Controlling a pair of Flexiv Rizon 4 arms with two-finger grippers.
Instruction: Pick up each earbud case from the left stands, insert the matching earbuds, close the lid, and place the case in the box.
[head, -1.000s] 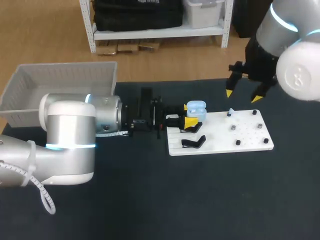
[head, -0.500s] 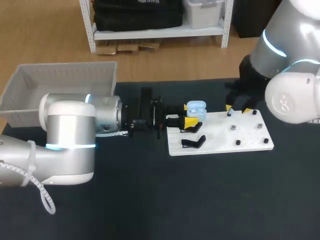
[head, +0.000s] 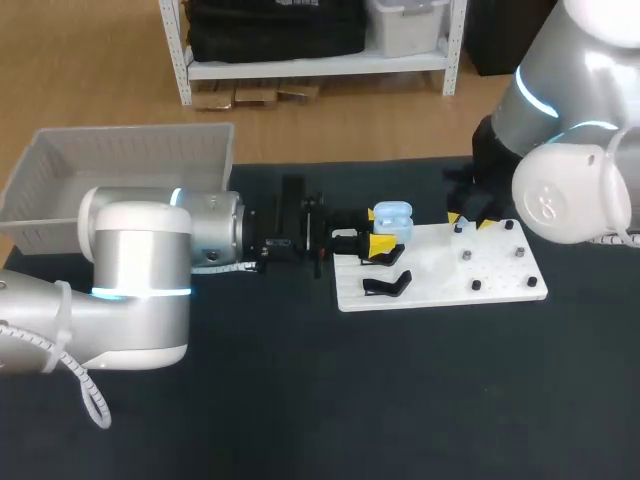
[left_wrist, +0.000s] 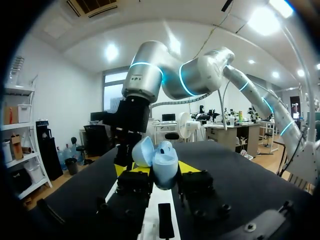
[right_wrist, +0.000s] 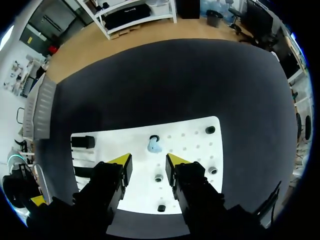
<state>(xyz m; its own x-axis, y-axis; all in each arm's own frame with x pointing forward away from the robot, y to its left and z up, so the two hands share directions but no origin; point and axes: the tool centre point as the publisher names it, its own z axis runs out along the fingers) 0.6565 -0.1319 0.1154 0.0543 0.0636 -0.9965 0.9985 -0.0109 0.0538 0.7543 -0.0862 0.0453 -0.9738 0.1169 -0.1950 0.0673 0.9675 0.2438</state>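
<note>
Fingers of the left gripper are seen in the head view clamped on the pale blue earbud case, which is held with its lid open at the left end of the white board, near the frame's middle. The right gripper is placed over a small earbud at the board's upper edge, and the grey box is found at upper left. In the left wrist view, the case is gripped from both sides between the yellow tips of the left gripper. In the right wrist view, the fingers of the right gripper are held apart, and the pale blue earbud is seen just ahead of them on the board, untouched.
</note>
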